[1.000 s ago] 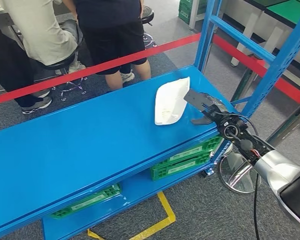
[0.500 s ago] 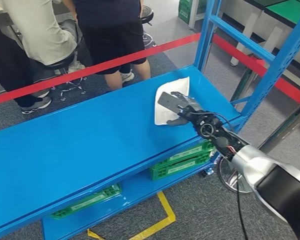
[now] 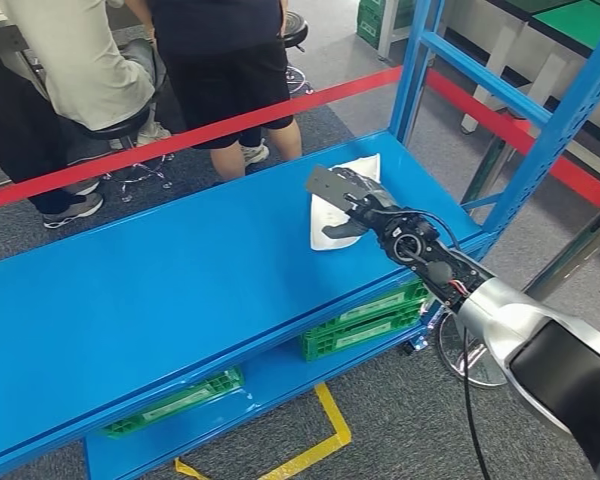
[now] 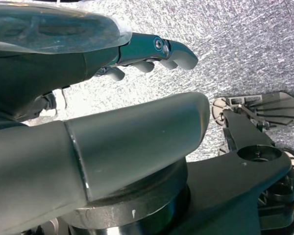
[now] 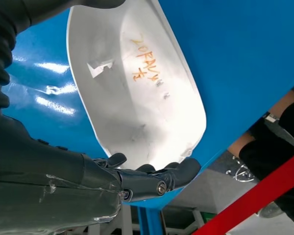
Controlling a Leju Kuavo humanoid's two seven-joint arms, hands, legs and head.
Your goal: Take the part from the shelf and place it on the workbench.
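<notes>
Head view is showing the right hand (image 3: pixel 347 205) hanging over the part (image 3: pixel 342 200), a pale shallow shell lying on the blue shelf (image 3: pixel 169 290) near the right-hand upright. That hand is plainly the nearer one; the left hand (image 4: pixel 101 98) is hanging by the robot's side over grey floor, fingers loosely apart and holding nothing. The part's long axis is running from the shelf's front edge back toward its far edge, and the hand is crossing it from the robot's side, fingers (image 5: pixel 153 176) reaching across the part's far end while the thumb is sitting near the front end. The fingers are spread fairly wide and look to be just above the part, not closed on it (whether a fingertip is touching the rim I cannot tell). I'd judge the grasp is not yet made; the hand needs to lower and close along the part's length.
</notes>
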